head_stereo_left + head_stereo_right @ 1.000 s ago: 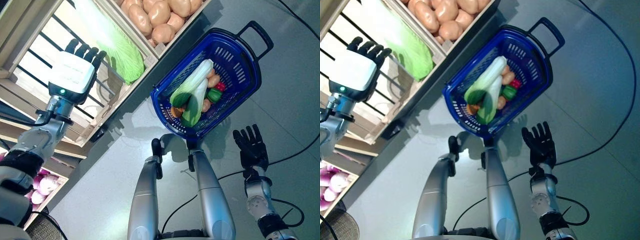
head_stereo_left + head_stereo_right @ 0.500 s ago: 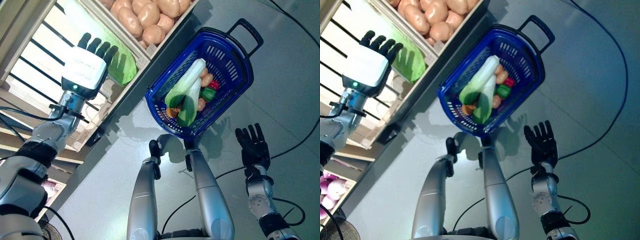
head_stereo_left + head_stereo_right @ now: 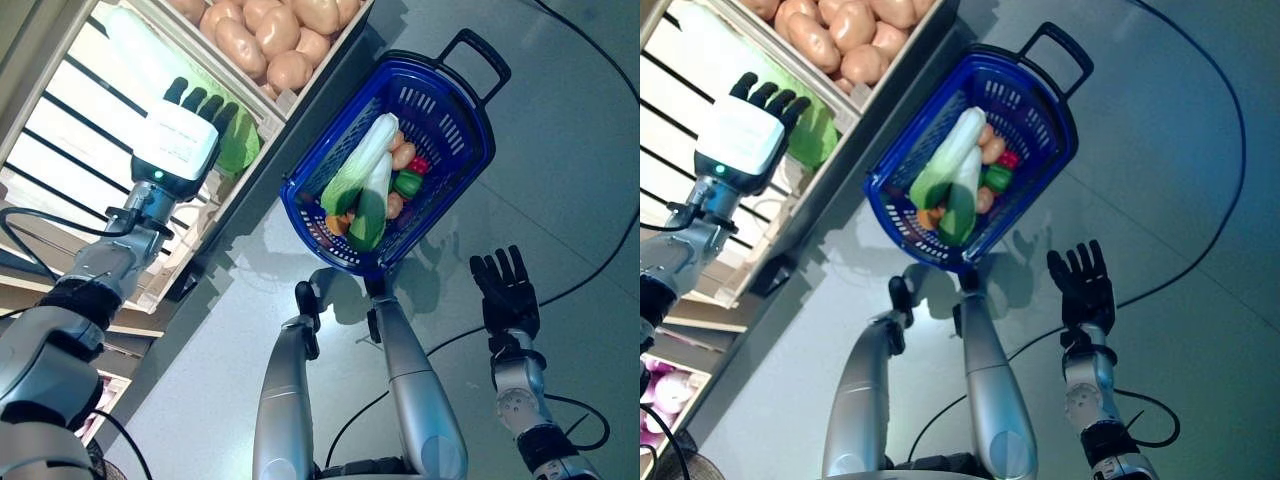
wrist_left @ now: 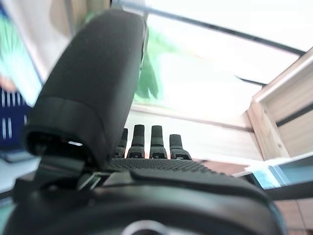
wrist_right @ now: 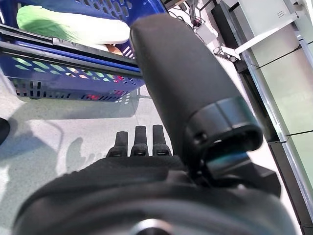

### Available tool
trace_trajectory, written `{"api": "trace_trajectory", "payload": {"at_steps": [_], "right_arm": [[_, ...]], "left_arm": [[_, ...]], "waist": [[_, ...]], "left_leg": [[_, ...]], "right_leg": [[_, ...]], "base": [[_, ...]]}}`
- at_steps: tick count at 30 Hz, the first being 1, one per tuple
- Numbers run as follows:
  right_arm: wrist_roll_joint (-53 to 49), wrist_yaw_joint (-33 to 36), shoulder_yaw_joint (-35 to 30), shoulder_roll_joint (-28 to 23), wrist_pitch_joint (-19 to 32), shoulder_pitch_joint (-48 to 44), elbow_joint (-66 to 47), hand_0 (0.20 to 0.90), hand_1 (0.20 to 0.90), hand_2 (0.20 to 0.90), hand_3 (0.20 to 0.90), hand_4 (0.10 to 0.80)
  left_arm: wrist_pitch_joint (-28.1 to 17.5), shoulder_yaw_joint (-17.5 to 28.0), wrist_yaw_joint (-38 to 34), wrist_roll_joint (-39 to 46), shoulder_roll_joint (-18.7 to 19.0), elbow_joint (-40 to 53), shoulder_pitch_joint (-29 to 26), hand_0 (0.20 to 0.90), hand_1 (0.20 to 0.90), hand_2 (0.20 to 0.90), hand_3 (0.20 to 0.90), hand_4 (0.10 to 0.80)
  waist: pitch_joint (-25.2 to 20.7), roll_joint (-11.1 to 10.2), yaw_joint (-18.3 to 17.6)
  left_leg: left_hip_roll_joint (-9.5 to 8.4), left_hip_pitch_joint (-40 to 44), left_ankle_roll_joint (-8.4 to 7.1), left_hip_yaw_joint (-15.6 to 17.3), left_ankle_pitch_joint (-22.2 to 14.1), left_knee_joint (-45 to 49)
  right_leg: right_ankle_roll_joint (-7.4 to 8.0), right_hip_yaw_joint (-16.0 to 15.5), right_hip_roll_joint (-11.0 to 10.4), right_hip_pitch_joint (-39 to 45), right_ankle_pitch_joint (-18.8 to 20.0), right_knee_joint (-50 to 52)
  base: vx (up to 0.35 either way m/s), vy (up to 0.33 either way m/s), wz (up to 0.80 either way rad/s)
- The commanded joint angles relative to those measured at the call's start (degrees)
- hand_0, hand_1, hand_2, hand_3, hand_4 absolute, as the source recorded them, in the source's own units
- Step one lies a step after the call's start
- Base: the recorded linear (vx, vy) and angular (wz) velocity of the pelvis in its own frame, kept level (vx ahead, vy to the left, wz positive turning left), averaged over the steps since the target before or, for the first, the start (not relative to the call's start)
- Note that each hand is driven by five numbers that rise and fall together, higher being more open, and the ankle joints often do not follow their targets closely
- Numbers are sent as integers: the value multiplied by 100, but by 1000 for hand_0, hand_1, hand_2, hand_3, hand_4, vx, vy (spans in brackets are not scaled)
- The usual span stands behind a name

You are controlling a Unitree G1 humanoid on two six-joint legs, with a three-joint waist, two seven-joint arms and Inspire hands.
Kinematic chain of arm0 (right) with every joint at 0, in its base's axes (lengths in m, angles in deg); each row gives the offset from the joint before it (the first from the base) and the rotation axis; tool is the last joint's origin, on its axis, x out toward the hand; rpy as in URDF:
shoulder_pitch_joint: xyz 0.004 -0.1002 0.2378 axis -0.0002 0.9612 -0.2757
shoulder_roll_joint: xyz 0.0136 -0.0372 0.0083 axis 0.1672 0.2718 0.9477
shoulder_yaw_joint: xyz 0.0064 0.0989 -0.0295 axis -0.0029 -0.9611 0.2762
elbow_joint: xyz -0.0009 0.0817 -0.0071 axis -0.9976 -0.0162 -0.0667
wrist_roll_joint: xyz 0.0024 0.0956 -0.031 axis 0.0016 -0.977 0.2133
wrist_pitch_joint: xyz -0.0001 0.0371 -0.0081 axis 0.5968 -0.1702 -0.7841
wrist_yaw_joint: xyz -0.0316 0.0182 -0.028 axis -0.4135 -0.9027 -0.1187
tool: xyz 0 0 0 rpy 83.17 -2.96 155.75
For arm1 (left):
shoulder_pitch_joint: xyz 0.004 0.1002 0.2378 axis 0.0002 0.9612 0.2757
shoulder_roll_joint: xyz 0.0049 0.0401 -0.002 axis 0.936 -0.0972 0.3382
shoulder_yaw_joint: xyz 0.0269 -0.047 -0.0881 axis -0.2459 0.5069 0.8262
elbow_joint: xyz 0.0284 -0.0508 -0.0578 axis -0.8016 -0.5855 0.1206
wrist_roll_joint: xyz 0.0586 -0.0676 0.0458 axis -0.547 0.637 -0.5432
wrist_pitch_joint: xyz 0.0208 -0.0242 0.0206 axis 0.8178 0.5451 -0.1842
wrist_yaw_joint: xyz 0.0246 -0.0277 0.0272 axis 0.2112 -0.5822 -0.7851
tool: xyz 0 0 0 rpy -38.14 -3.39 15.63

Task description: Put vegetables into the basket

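wooden crate shelves (image 3: 60,170) — grey floor (image 3: 560,150)

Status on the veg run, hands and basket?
Left hand open, at the cabbage in the crate. Right hand open, idle. Basket holds vegetables. Nothing in the way.

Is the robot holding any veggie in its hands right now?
No. The left hand is open above the cabbage, and the right hand hangs open, empty.

Grocery shop: wooden produce crates (image 3: 300,95) (potatoes (image 3: 262,32), cabbage (image 3: 238,148)), blue shopping basket (image 3: 455,170) on floor.
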Motion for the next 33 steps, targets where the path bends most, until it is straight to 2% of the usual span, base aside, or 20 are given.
{"api": "trace_trajectory", "payload": {"at_steps": [1, 5, 7, 12, 14, 20, 27, 33], "right_arm": [[-50, 147, -92, -279, 441, 29, -542, 900, 900, 900, 900, 800], [7, 303, -134, -323, 415, 99, -732, 900, 900, 900, 900, 800], [20, 304, -120, -334, 428, 138, -721, 900, 900, 900, 900, 800], [1, 325, -160, -391, 362, 170, -815, 900, 900, 900, 900, 800], [-26, 327, -177, -414, 311, 203, -888, 900, 900, 900, 900, 800], [-54, 358, -130, -436, 252, 194, -951, 900, 900, 900, 900, 800], [7, 407, -154, -495, 214, 184, -1036, 900, 900, 900, 900, 800], [65, 540, -195, -607, 101, 169, -1108, 900, 900, 900, 900, 800]], "left_arm": [[450, 375, -189, 152, 245, -243, -729, 900, 900, 900, 900, 800], [681, 352, 24, 281, 223, -295, -749, 900, 900, 900, 900, 800], [733, 396, -19, 333, 160, -364, -655, 900, 900, 900, 900, 800], [687, 488, -320, 90, 130, -448, -568, 900, 900, 900, 900, 800], [825, 511, -546, 63, 173, -330, -555, 900, 900, 900, 900, 800], [892, 647, -1153, -136, 207, -357, -552, 900, 900, 900, 900, 800], [956, 618, -990, -261, 219, -293, -593, 900, 900, 900, 900, 800], [999, 579, -1263, -280, 287, -260, -668, 900, 900, 900, 900, 800]], "waist": [[-15, -135, -5], [-15, -173, -24], [-15, -184, -12], [-15, -240, 25], [-15, -251, 37], [-15, -265, 74], [-15, -266, 52], [-15, -312, 31]], "left_leg": [[-40, -437, 244, 208, 81, 43], [-24, -611, 271, 243, 0, 167], [-13, -546, 254, 215, -202, 250], [10, -773, 286, 210, -285, 414], [44, -875, 325, 215, -349, 517], [51, -1131, 316, 163, -422, 745], [62, -1313, 318, 166, -478, 905], [100, -1452, 317, 156, -520, 1044]], "right_leg": [[-84, -625, -357, 125, 368, -428], [-78, -659, -373, -36, 361, -392], [-38, -653, -370, 17, 205, -315], [-40, -661, -410, -196, 183, -143], [-50, -670, -446, -321, 152, -6], [-65, -681, -491, -553, 118, 216], [-70, -673, -508, -741, 90, 381], [-72, -646, -519, -892, 103, 502]], "base": [[24, 26, -22], [38, 38, -9], [98, 55, -14], [20, 46, -5], [4, 16, -1], [2, 35, -2], [-3, 46, -5], [-10, 63, -12]]}}
